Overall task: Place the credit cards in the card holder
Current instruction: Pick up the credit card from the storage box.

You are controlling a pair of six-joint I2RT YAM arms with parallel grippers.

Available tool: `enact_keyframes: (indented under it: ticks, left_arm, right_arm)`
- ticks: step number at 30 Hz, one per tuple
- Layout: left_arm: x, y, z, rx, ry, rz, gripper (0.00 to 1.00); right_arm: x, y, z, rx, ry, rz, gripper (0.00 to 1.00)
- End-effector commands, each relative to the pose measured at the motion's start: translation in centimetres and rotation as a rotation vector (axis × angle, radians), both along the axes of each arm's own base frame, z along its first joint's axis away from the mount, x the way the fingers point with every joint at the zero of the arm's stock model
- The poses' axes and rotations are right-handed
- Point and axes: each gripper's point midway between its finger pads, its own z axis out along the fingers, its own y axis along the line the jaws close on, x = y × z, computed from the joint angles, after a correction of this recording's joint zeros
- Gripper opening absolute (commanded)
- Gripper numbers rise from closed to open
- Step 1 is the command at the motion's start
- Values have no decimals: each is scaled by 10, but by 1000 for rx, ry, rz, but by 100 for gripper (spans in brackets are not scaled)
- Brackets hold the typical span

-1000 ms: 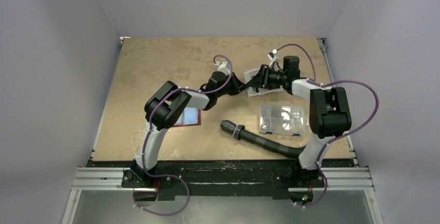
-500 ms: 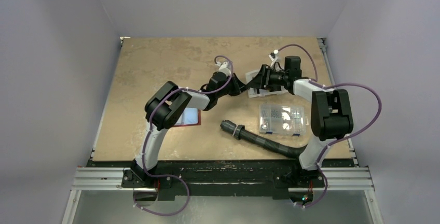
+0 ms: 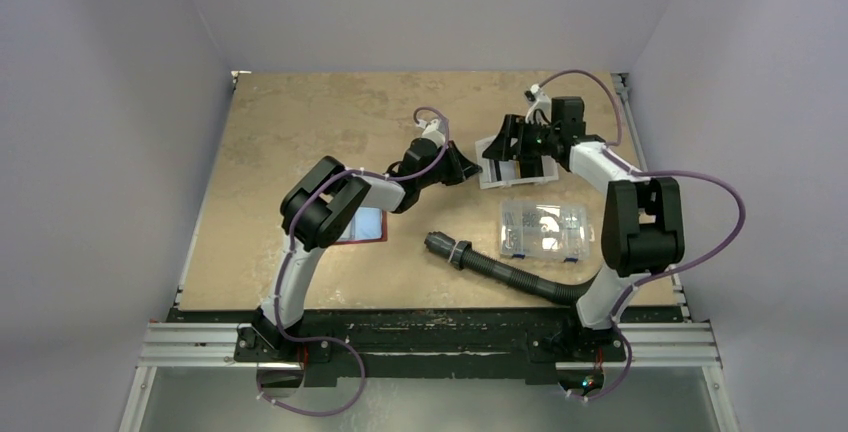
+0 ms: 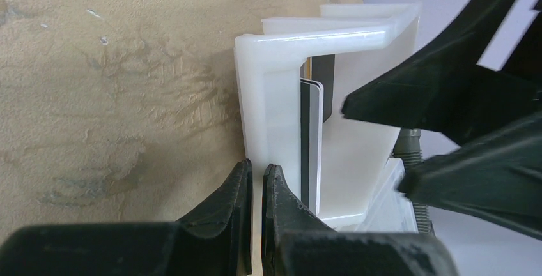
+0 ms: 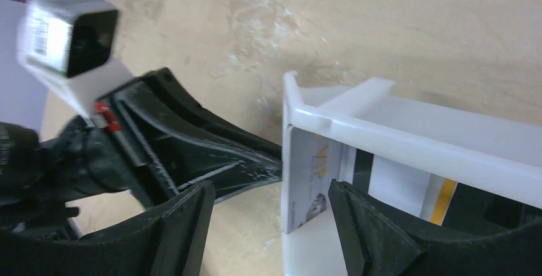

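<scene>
"Card holder first: where does it lie?"

"On the near side of the table, left of the black hose and the clear box, half under the left arm's elbow. I see a red rim round a bluish face. That may be a card in it, and I cannot tell whether it is open or folded."

"And the credit cards?"

"Farther back, standing on edge in the white tray, well apart from the holder. A pale one stands at the tray's end, with a yellow-striped one behind. The tray wall hides how many there are."

"The hands?"

"The left gripper has its jaws together on what seems a thin edge of the tray, tip just beside the tray's outer wall. I judge it braces the tray. The right gripper hangs at the tray with jaws wide apart, the pale card between them, ungripped."

"So the step?"

"Taking a card out, I'd say. Next it must pinch the card's free edge without catching the wall, lift straight, then carry it across. How far the right fingers clear the tray is hard to make out."
</scene>
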Motion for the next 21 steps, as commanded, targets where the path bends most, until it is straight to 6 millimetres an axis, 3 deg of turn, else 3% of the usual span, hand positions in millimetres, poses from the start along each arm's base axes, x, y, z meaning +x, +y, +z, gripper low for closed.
enact_keyframes:
  ticks: [1, 11, 21]
  left_arm:
    - [-4, -7, -8, 0, 21, -33, 0]
    - [-5, -9, -3, -17, 27, -36, 0]
    - [-4, -9, 1, -21, 23, -36, 0]
  right_arm:
    - [9, -2, -10, -49, -4, -10, 76]
    - [10, 24, -22, 21, 27, 27, 68]
    - [-1, 39, -4, 137, 24, 71, 43]
